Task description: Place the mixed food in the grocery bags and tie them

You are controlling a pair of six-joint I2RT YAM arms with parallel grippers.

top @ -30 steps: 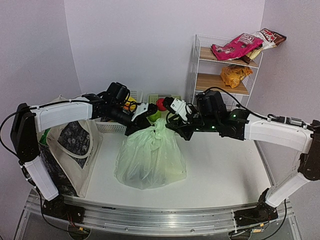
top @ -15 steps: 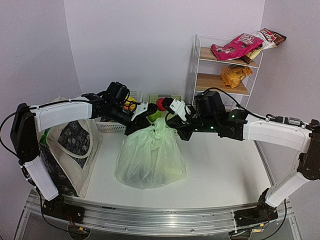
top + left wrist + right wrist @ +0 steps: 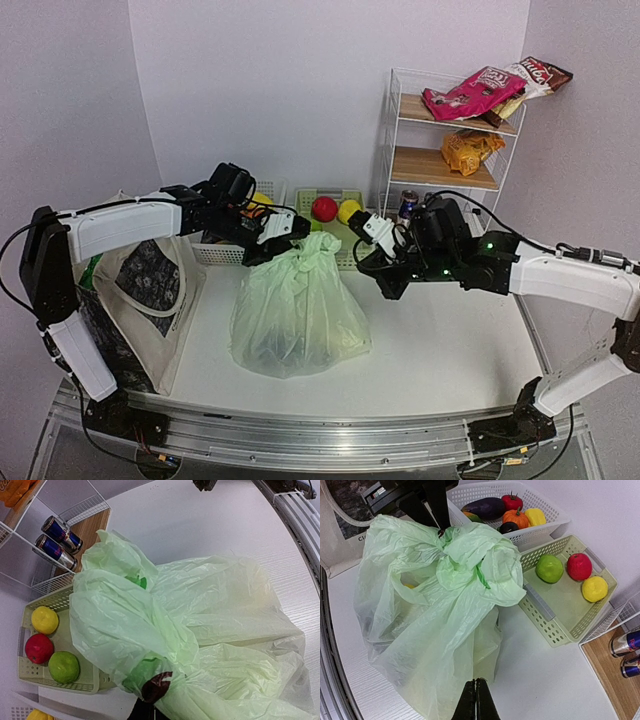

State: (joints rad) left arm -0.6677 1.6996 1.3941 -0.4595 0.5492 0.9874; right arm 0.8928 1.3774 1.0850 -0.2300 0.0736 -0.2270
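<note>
Two baskets I see behind the pale-green bag (image 3: 300,310) on the desk (image 3: 440,340): green basket (image 3: 545,625) holds three fruits, white basket (image 3: 545,517) vegetables. My left hand (image 3: 154,692) pinches the bag's bunched top; right hand (image 3: 476,697) closed, empty, just beside.

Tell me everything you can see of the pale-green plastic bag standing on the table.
The plastic bag is thin, crinkled, translucent pale-green film with a few darker green prints. It is full and bulging, and it sits upright near the middle of the white table. Its mouth is gathered into a bunched, twisted top. Something yellow shows faintly through its side. The left gripper is shut on that top; whether a knot holds there cannot be told.
</note>
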